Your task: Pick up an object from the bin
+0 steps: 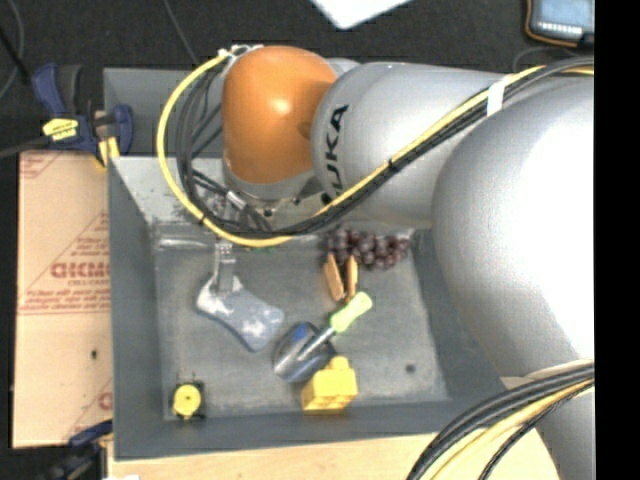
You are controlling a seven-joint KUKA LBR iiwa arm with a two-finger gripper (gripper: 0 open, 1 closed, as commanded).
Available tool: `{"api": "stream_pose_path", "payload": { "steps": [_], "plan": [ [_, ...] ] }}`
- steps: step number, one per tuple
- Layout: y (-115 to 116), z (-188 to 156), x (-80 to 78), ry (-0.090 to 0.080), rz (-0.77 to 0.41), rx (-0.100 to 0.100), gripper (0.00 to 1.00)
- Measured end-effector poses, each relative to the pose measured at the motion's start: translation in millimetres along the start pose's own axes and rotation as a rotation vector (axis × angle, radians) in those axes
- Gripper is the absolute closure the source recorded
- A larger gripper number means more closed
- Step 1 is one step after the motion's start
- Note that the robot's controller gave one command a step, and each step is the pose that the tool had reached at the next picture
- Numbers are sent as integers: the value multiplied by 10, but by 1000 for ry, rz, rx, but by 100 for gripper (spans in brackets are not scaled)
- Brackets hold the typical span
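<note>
Tool [222,280] hangs low in a grey metal bin [135,308], released or clenched cannot be told; below its tip lies a clear bluish crumpled plastic packet [245,318]; likely light, limp, slippery; best pinched across a fold.

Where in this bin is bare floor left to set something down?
Bare floor right of the green-handled scoop, below the dark grapes; another between the yellow disc and the clear packet. Crowded mid-bin around the yellow block.
</note>
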State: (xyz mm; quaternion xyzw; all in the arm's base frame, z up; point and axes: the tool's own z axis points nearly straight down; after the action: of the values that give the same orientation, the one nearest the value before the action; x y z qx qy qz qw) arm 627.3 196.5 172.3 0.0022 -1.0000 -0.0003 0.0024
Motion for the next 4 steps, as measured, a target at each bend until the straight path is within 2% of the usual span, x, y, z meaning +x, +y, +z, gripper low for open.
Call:
{"api": "stream_pose_path", "payload": {
  "steps": [1,2,3,4],
  "plan": [
    [-7,-53,-15,-7,3,-1,0],
    [-9,-53,-17,-8,3,-1,0],
    [-34,-253,69,-6,-150,1,0],
    [-120,-14,226,-19,-137,-4,0]
  ]
}}
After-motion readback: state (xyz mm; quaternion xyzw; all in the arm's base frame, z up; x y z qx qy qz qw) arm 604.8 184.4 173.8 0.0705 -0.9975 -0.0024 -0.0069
